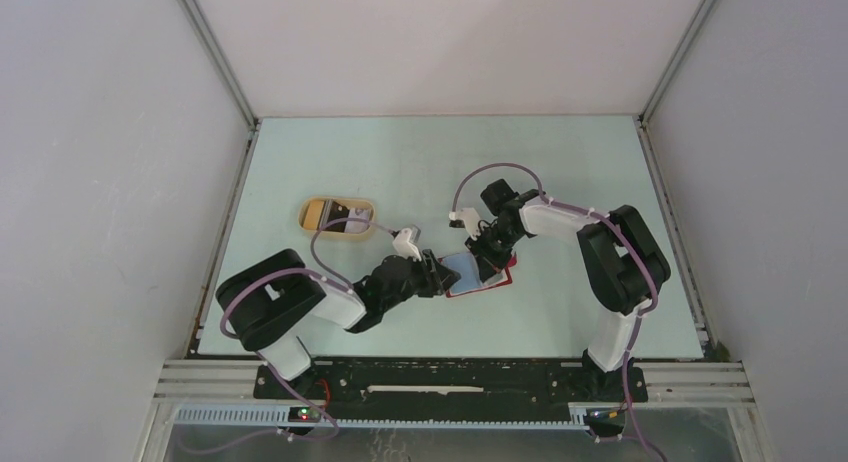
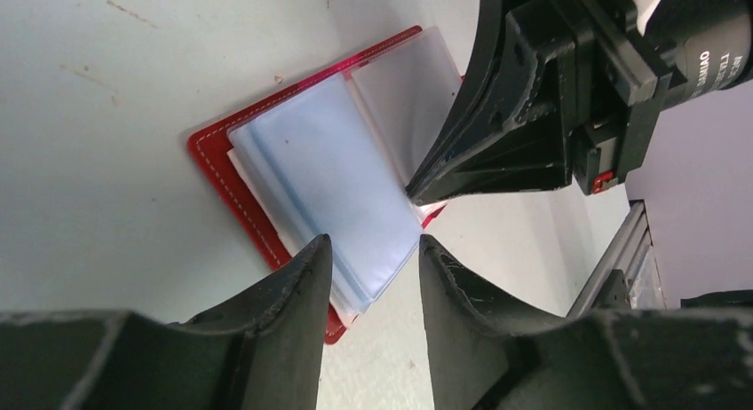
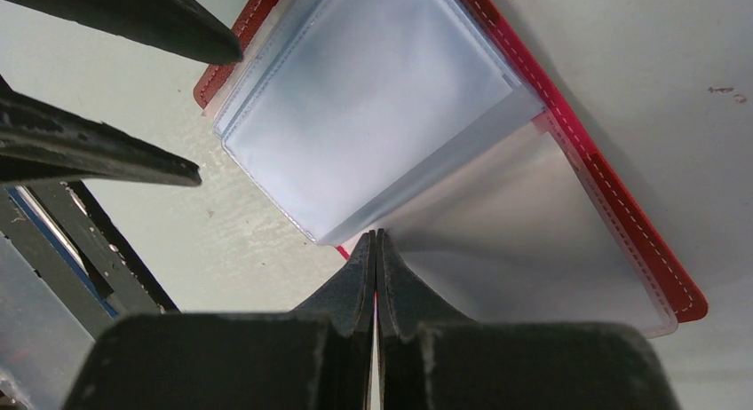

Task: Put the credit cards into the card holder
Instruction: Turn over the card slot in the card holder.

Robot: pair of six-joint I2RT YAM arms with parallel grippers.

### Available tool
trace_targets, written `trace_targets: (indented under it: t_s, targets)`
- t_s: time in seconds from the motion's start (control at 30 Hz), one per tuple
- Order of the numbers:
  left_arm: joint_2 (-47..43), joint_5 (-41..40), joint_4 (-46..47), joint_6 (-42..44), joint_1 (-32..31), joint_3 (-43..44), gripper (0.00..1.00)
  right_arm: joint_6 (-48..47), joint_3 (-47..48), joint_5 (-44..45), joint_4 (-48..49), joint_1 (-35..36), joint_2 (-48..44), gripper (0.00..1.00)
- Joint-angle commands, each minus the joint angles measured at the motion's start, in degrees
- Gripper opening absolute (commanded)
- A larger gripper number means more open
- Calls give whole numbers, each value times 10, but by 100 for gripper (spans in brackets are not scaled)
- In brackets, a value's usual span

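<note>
Pale green desk [image 1: 560,162] fills the floor of a grey-walled enclosure, and two arms reach in from its near edge.

Well left of the card holder and a little farther back sits one tan oval tray [image 1: 305,214]. In it lie the credit cards. Two can be made out: a golden-brown one [image 1: 325,214] and a whitish one with a dark patch [image 1: 352,220].

Just left of the card holder hangs the left pincer [image 2: 373,246]. Its jaws stand apart and grip nothing, with the tips at the holder's near corner.

One card holder [image 1: 492,285] lies flat near the middle of the desk. It is opened out, a red cover with white stitching along the rim. A stack of pale-blue sleeves [image 2: 320,170] lies on one half and a clear sleeve [image 3: 533,224] on the other. It sits askew to the desk edges. In the right wrist view its long axis slants from upper left to lower right.

At the holder's right side the right pincer [image 3: 375,237] is closed, finger against finger. Its tips are at the edge where the blue and clear sleeves meet. Whether a sleeve is pinched between them cannot be told.
</note>
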Motion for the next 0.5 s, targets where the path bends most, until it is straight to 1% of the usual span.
trace_targets:
  t_s: [0.0, 0.13, 0.23, 0.47]
  targets:
    - [18, 5, -9, 5, -3, 36, 47, 5, 15, -11, -13, 1, 6, 4]
    - [34, 14, -21, 5, -3, 52, 47, 4, 16, -11, -14, 1, 6, 4]
    - [36, 9, -46, 4, -3, 63, 47, 4, 15, -12, -14, 1, 6, 4]
    - [-9, -26, -106, 19, -3, 54, 51, 5, 15, -11, -13, 1, 7, 4]
